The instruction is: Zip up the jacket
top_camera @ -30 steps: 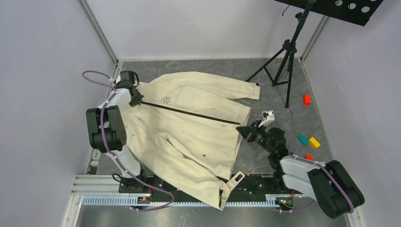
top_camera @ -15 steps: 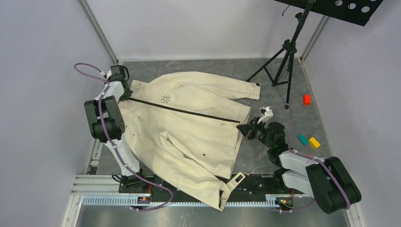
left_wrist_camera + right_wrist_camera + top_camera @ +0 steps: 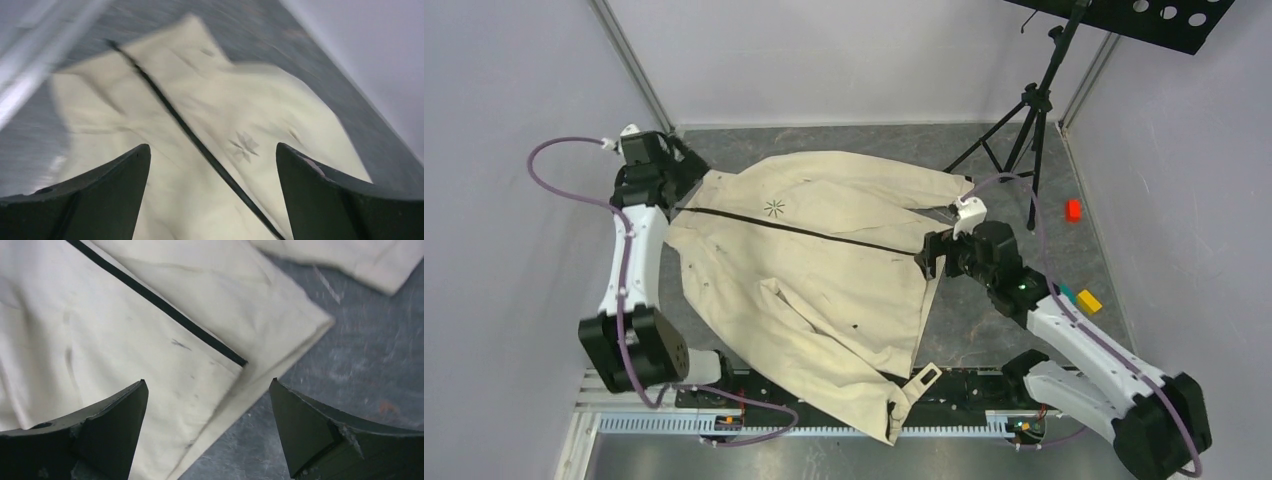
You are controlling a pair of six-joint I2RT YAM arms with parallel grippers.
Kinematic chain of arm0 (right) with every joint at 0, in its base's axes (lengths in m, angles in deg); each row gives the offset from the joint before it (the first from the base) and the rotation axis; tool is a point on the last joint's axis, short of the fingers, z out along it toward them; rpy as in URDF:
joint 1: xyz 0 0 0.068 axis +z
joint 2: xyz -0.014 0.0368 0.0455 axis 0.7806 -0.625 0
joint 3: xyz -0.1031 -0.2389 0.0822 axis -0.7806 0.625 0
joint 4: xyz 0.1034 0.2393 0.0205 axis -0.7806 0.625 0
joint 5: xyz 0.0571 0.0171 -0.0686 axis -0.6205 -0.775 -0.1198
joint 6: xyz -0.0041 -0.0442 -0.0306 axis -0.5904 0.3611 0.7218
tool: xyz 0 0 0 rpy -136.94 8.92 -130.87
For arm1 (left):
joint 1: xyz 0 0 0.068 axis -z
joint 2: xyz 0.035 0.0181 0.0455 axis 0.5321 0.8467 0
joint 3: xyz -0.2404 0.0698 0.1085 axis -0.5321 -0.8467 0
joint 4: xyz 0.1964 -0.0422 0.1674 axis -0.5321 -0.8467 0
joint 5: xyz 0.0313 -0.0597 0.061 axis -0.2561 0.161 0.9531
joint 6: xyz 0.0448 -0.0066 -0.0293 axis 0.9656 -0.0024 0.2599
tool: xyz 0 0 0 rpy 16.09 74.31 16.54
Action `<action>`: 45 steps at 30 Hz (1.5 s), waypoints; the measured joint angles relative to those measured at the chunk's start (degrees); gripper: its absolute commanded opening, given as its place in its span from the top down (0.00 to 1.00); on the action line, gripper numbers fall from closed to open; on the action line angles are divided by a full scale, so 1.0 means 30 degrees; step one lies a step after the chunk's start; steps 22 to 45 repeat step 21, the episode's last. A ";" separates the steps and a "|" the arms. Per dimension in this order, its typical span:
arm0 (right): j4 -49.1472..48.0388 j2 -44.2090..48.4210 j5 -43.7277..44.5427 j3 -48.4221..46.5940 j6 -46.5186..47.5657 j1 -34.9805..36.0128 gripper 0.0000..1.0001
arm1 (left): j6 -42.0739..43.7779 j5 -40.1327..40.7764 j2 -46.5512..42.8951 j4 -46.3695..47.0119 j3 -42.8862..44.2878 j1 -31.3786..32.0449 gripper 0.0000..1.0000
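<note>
The cream jacket (image 3: 824, 285) lies flat on the grey floor, its dark zipper line (image 3: 804, 232) running closed from the collar at the left to the hem at the right. The black starburst logo (image 3: 775, 208) sits just beyond the line. My left gripper (image 3: 682, 180) hovers open above the collar end; in the left wrist view the zipper (image 3: 165, 107) and logo (image 3: 244, 147) show between the spread fingers of the left gripper (image 3: 212, 146). My right gripper (image 3: 929, 256) hangs open over the hem corner, where the zipper (image 3: 160, 302) ends; the right gripper (image 3: 208, 381) holds nothing.
A black tripod (image 3: 1027, 120) stands at the back right under a perforated black board (image 3: 1144, 15). Red (image 3: 1074, 210), teal (image 3: 1064, 293) and yellow (image 3: 1089, 301) blocks lie at the right. A metal rail (image 3: 824, 422) runs along the near edge, with walls on three sides.
Both grippers went from shut to open and let go of the jacket. The left arm swung out to the far left and rose; the right arm lifted above the hem corner.
</note>
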 measured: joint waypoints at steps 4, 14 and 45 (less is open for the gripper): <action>0.3351 0.2382 0.0415 -0.4124 0.1253 0.1297 0.02 | -0.0146 -0.4947 -0.4211 0.0299 -0.0823 0.3963 0.00; 0.7628 0.4605 0.1719 -1.4360 0.3621 0.1304 0.02 | 0.2317 -1.1730 -1.2670 0.2229 0.1501 0.7941 0.00; 0.7817 0.7155 0.3869 -1.6626 0.4626 0.1304 0.02 | 0.3577 -1.2036 -1.4739 0.2594 0.5370 0.8364 0.00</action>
